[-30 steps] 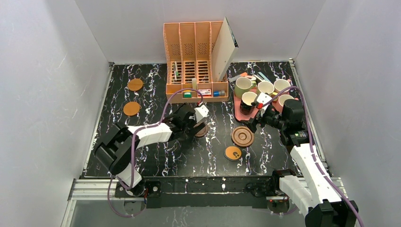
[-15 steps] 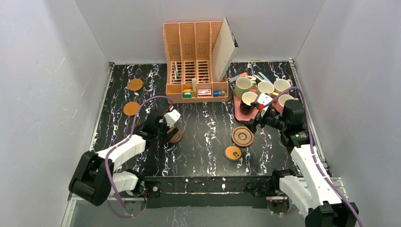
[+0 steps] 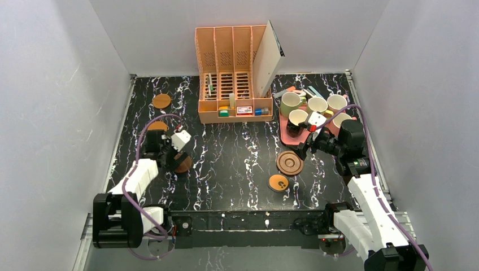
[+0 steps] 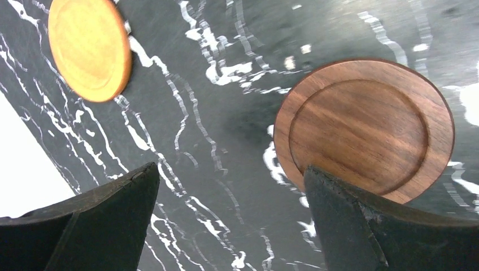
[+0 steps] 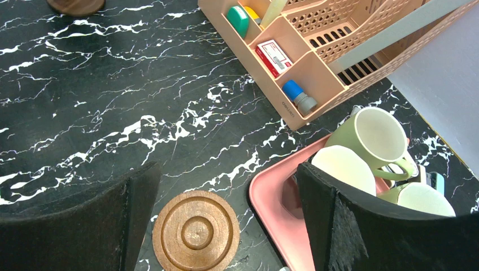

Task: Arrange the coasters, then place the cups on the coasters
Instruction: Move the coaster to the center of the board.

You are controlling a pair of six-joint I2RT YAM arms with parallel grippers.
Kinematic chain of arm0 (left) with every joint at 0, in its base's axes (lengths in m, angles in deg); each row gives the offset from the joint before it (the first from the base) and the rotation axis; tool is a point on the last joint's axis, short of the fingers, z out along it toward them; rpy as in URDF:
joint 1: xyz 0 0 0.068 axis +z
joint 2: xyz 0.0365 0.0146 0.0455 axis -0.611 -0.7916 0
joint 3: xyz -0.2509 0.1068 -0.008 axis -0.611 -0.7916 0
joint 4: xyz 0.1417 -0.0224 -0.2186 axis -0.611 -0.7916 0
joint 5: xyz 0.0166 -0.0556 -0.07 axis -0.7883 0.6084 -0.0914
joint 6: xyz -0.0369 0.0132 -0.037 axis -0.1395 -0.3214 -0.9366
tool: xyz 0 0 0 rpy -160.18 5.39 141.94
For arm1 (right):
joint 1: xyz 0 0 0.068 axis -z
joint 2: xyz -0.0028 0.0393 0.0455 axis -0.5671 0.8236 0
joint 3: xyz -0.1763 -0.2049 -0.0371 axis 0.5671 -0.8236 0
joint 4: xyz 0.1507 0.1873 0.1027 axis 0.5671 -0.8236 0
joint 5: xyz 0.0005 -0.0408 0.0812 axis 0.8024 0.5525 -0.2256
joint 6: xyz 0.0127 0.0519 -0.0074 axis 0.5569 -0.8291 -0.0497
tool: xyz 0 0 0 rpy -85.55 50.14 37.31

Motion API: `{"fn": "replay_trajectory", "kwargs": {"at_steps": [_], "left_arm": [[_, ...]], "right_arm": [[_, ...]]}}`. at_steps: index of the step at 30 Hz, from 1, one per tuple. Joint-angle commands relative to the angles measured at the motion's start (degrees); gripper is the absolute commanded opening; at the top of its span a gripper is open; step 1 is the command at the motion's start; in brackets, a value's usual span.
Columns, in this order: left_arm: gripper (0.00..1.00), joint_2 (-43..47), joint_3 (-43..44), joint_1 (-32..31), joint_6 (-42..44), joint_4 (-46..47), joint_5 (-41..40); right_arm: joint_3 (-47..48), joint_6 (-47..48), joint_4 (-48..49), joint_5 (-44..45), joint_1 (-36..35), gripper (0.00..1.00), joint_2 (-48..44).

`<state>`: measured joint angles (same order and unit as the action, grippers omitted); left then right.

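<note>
Now, left fingers (image 4: 101, 226) wide, one perhaps touching dark brown coaster (image 4: 367, 130), right fingers (image 5: 384, 226) wide, empty.

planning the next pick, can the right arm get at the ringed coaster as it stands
Probably yes. The ringed coaster lies flat on open table, close by the open right fingers, with nothing on it. The tray is beside it, not over it.

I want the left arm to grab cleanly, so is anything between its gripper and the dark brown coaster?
Nothing visible. The open left gripper hangs over the dark brown coaster, one finger covering its rim. The nearest orange coaster lies apart on the tabletop.
</note>
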<state>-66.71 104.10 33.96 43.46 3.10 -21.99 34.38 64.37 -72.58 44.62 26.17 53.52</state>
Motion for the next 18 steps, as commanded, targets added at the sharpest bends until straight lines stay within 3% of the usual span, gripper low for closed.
{"fn": "replay_trajectory", "kwargs": {"at_steps": [1,9,18], "left_arm": [[0.98,-6.1,0.2,11.1,9.1,-7.9,6.4],[0.98,-15.0,7.0,27.0,17.5,-14.3,15.5],[0.98,-18.2,11.6,36.3,22.8,-18.1,19.0]], "right_arm": [[-0.3,-0.3,1.3,-1.6,-0.2,0.98,-1.0],[-0.4,-0.4,1.2,-2.1,-0.3,0.98,-0.7],[-0.5,-0.4,1.4,-1.9,-0.5,0.98,-0.3]]}}
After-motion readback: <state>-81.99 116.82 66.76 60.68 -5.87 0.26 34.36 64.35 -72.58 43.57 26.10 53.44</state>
